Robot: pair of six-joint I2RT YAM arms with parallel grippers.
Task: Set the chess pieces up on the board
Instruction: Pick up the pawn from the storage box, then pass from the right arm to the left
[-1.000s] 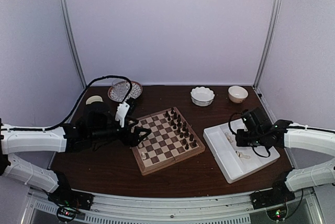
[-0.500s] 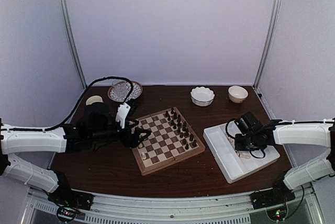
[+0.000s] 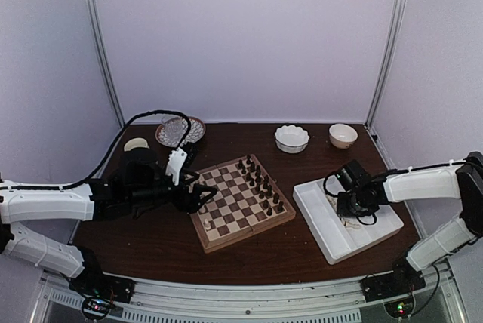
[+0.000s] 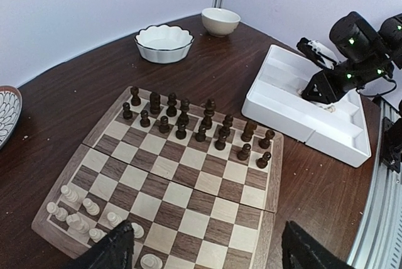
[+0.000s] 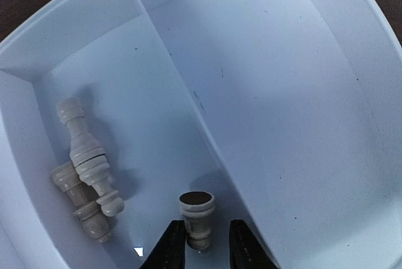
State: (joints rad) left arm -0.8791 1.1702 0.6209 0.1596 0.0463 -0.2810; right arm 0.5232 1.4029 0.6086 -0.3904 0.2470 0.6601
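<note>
chess pieces (image 5: 88, 175) lie in tray (image 3: 323, 225) right of board (image 3: 240, 201).

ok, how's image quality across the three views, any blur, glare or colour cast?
Top external: soft, and the dark pieces on the chessboard are mere specks. Left wrist: evenly lit and the chessboard is sharp, but the far edge of the table bows from the wide lens. Right wrist: bluish cast on the white tray, no glare, and the cream pieces are sharp with soft shadows.

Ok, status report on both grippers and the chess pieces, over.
Left gripper open over the board. Right gripper astride a cream piece in the white tray, grip unclear. Three more pieces alongside, not blocking.
</note>
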